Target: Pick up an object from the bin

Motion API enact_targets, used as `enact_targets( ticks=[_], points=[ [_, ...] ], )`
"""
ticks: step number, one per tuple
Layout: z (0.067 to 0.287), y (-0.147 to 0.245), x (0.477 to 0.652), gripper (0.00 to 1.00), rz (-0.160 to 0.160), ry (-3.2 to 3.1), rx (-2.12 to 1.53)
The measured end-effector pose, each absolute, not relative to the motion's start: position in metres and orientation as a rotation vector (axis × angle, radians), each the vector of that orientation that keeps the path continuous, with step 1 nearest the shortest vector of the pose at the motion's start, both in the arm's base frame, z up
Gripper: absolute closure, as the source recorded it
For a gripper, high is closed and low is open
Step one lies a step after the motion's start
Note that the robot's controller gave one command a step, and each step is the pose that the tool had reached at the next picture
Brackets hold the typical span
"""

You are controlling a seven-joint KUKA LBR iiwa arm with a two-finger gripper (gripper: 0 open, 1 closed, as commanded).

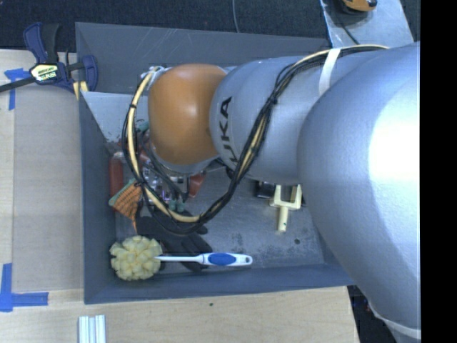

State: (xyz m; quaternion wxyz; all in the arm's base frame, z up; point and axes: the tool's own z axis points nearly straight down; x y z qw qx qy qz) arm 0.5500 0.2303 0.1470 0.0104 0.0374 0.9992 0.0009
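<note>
Camera view: arm (307, 134) spans bin (96, 213), wrist (182, 113) low at left.

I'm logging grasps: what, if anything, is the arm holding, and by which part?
It cannot be told: the orange wrist cover hangs low over the bin's left half, hiding what is beneath. A brown woven piece and a brush lie nearby.
</note>
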Motion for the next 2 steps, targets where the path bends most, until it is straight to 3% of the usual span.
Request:
enact_targets(
  ticks=[1, 2],
  points=[
    [0.166, 0.23, 0.55, 1.0, 0.001, 3.12, 0.117],
    [0.215, 0.229, 0.549, 1.0, -0.001, 3.124, 0.119]
  ],
)
